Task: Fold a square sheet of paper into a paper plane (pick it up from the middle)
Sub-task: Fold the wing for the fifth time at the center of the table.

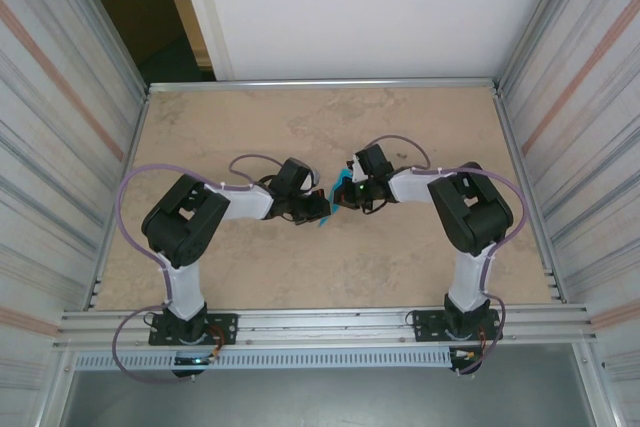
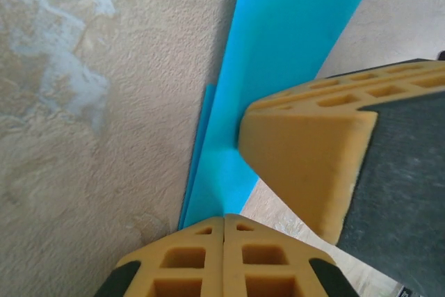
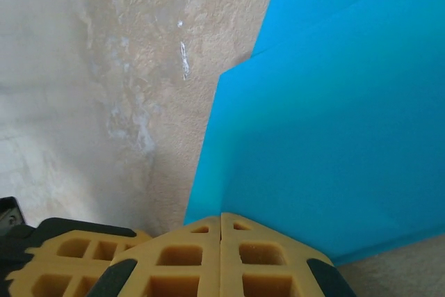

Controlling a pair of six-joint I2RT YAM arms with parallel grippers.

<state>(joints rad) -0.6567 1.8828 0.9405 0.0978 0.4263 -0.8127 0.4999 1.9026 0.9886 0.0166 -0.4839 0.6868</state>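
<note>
Grip check, top view: thin turquoise-blue folded paper sheet [image 1: 327,211] held on edge over middle of mottled beige surface [image 1: 250,127], between left hand [image 1: 316,209] and right hand [image 1: 345,193]; likely so both can work the crease.
Left wrist: left hand [image 2: 224,238] clamped tight on sheet edge [image 2: 292,33]; right hand's fingers [image 2: 306,165] just beside.
Right wrist: right hand [image 3: 221,238] pinched closed on layered corner [image 3: 334,137].
</note>
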